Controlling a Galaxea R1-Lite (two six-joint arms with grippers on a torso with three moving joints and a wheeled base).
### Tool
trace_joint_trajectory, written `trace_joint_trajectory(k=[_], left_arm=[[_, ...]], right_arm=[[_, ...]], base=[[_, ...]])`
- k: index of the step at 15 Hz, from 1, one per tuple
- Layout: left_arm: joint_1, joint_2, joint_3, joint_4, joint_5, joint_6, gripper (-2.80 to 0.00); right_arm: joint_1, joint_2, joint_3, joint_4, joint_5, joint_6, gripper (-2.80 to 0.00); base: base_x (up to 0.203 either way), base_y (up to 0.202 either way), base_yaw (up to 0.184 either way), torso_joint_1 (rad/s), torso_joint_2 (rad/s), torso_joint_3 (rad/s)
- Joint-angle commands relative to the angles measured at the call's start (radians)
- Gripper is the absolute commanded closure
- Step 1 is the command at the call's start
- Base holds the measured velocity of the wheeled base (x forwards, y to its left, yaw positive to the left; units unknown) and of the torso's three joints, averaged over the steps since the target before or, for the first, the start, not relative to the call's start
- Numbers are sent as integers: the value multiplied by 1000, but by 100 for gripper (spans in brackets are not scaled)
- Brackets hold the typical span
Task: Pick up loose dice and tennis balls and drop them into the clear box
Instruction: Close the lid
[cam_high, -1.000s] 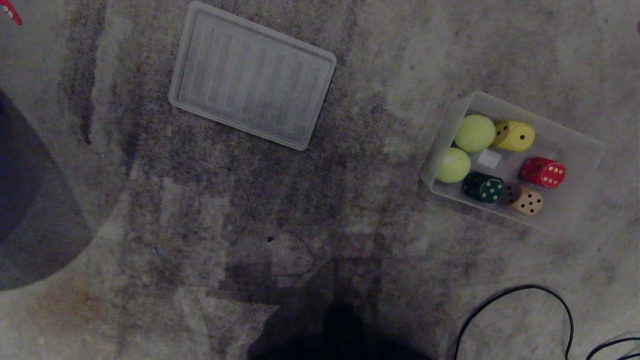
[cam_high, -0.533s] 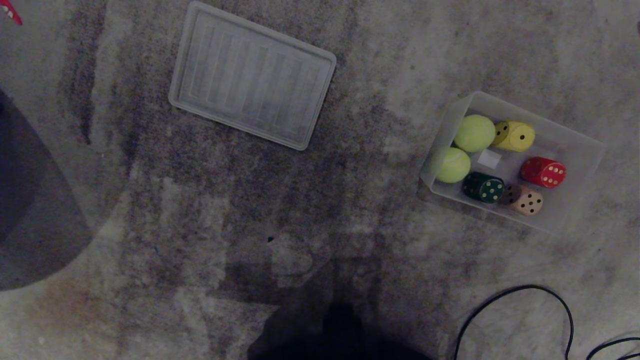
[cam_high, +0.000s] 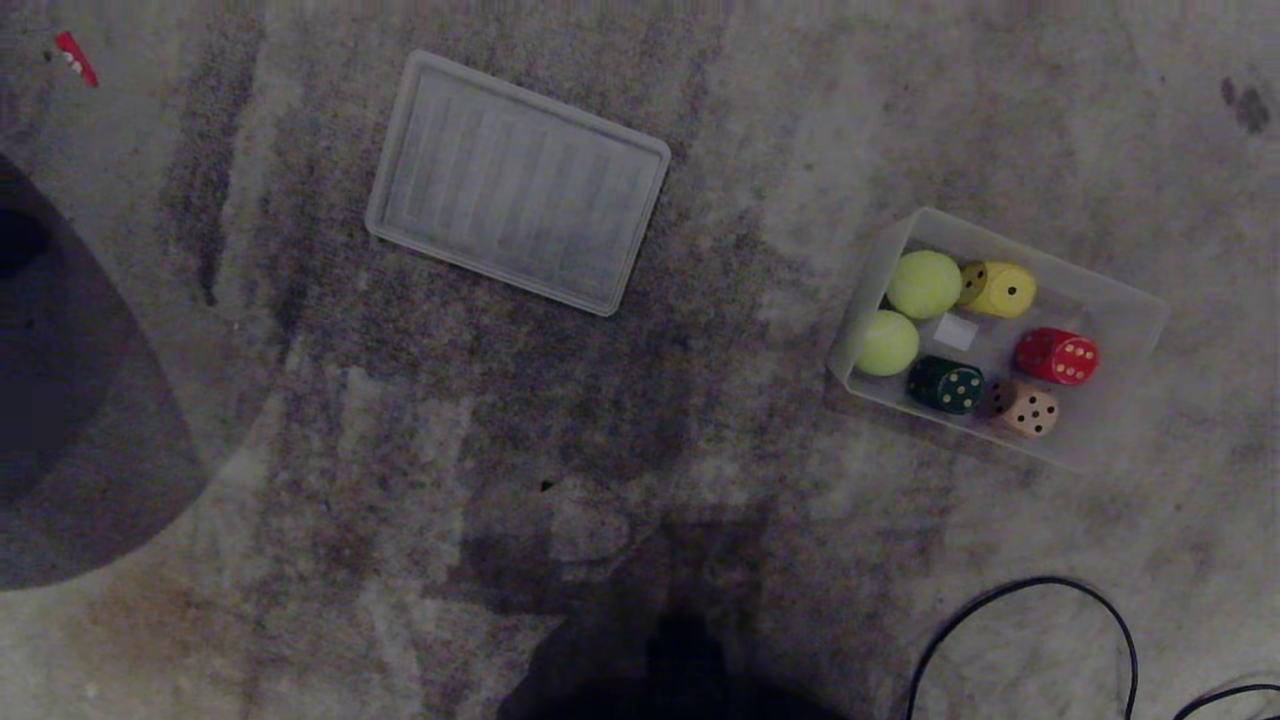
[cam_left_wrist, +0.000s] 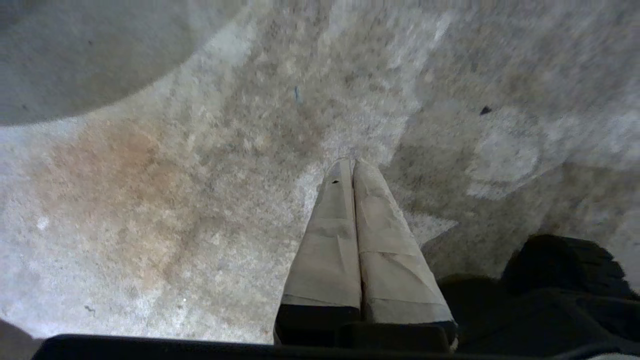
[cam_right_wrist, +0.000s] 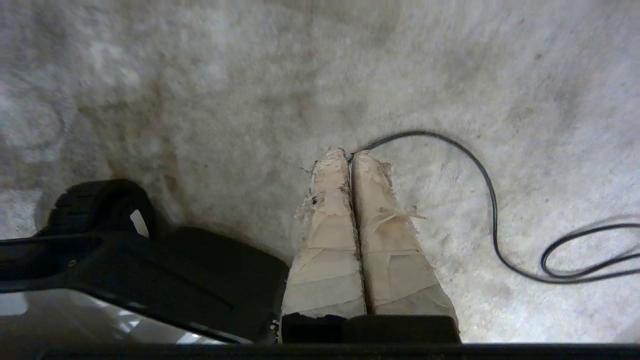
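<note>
Camera rose; clear box (cam_high: 1120, 300) sits right, lid (cam_high: 515, 180) well apart.

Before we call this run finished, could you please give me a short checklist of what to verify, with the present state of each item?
1. Tennis balls in the clear box: ok, both lie at its left end.
2. Dice in the box: ok, the yellow, red, dark green and tan ones are all inside.
3. Loose pieces on the carpet: not ok, a small red one with white marks lies at the far left.
4. Left end effector: ok, shut and empty above the carpet.
5. Right end effector: ok, shut and empty, near the black cable.
6. Ribbed lid: cannot tell whether it is needed; it lies apart from the box.
</note>
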Motion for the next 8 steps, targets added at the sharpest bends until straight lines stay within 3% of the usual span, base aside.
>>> trace_joint_trajectory(k=[1, 8], left_arm=[[-1, 1, 2, -1, 1, 0, 0], [1, 1, 2, -1, 1, -1, 0]], right_arm=[[0, 3, 0, 1, 0, 0, 0], [0, 2, 0, 1, 0, 1, 0]], base=[[0, 0, 0, 2, 6, 198], [0, 0, 0, 3, 2, 206]])
